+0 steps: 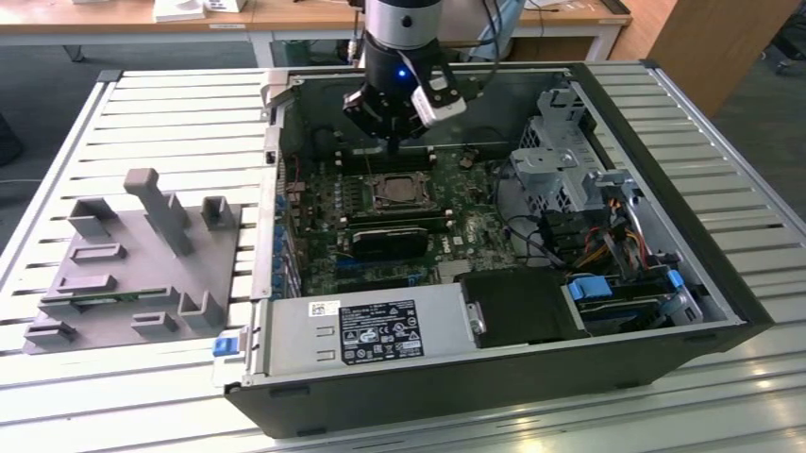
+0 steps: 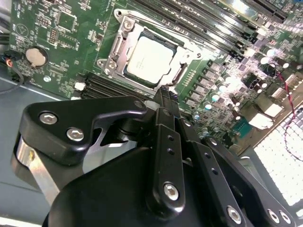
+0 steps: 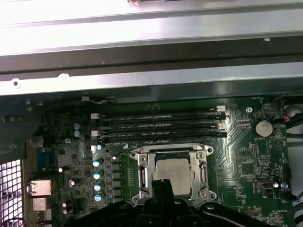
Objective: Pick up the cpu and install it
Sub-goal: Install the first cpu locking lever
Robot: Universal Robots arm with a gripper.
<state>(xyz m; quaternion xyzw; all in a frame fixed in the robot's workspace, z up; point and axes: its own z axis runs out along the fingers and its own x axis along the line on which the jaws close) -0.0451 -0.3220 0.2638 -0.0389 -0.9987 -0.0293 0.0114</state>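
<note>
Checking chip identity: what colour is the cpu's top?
Silvery grey; the cpu shows best in the second wrist view.

You are getting the exterior view looking down from high above at the whole open computer case (image 1: 504, 236); both wrist views are riding close, sharing the motherboard's socket frame (image 2: 147, 59) (image 3: 173, 177).

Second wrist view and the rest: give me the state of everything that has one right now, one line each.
cpu: seated flat in the socket frame, silvery top up, nothing holding it.
socket frame: around the cpu, metal plate not covering the chip.
gripper: fingers shut together, empty, poised just above the cpu.
computer case: lying on its side, side panel off, motherboard exposed.
</note>
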